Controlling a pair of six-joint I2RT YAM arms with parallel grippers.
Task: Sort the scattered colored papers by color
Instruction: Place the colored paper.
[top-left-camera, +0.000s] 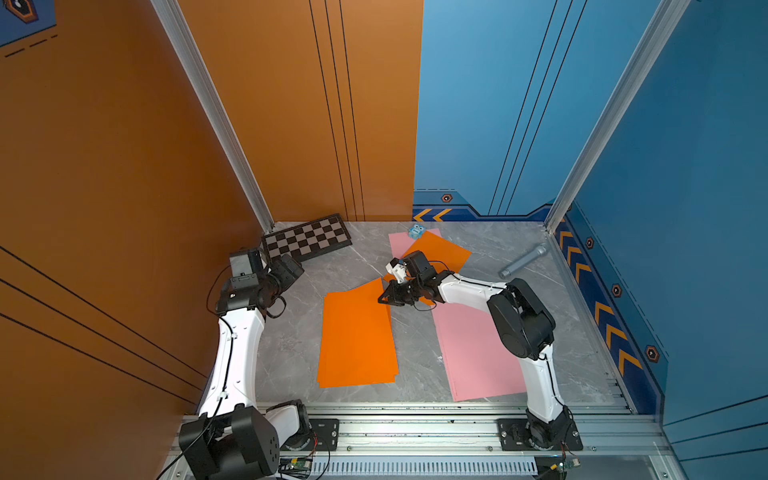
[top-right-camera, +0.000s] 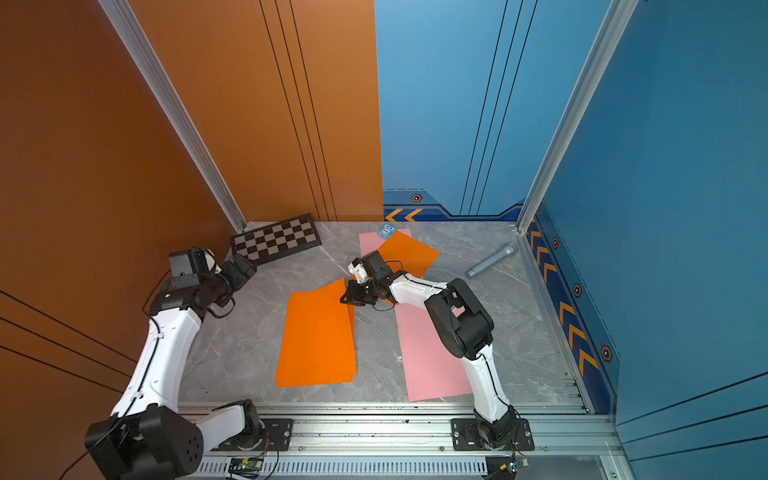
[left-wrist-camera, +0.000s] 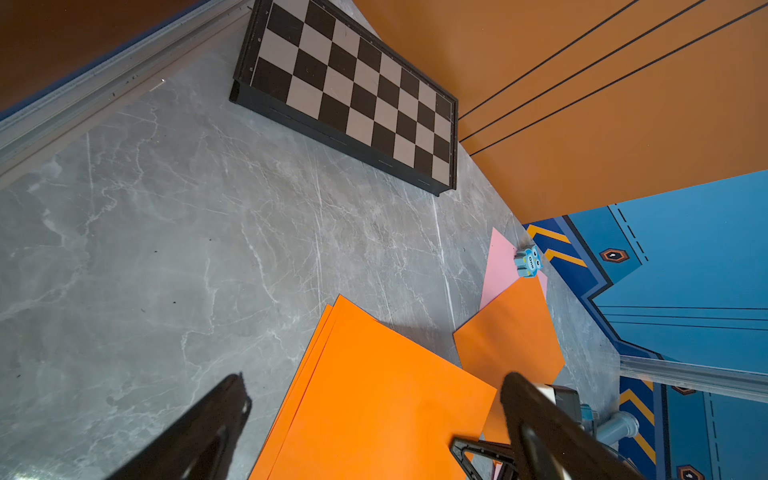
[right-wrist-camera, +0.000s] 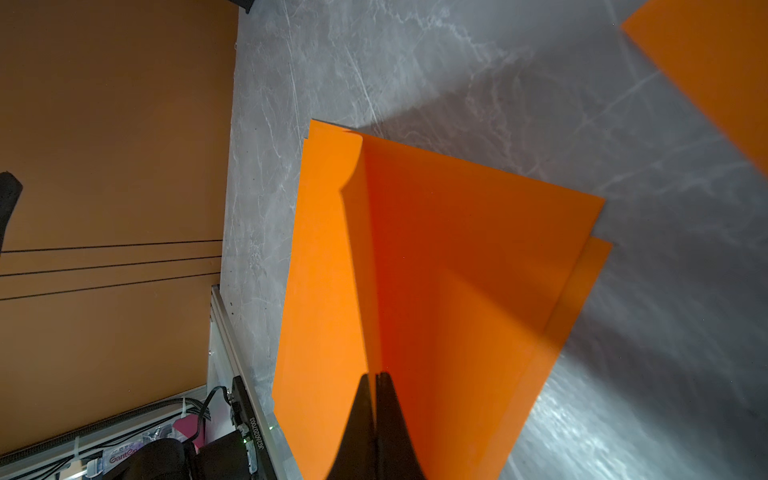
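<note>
Right pincer (right-wrist-camera: 377, 376) pinched shut on edge of top orange sheet (right-wrist-camera: 457, 257), held up over orange pile (top-left-camera: 357, 345) just below. Left pincer (left-wrist-camera: 374, 395) wide, empty. If pulled fast, thin sheet could be creased or dropped; pile could be dragged crooked.

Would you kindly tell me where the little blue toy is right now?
In both top views the blue toy sits at the table's far edge, at the end of the far pink sheet, by the corner of an orange sheet.
</note>
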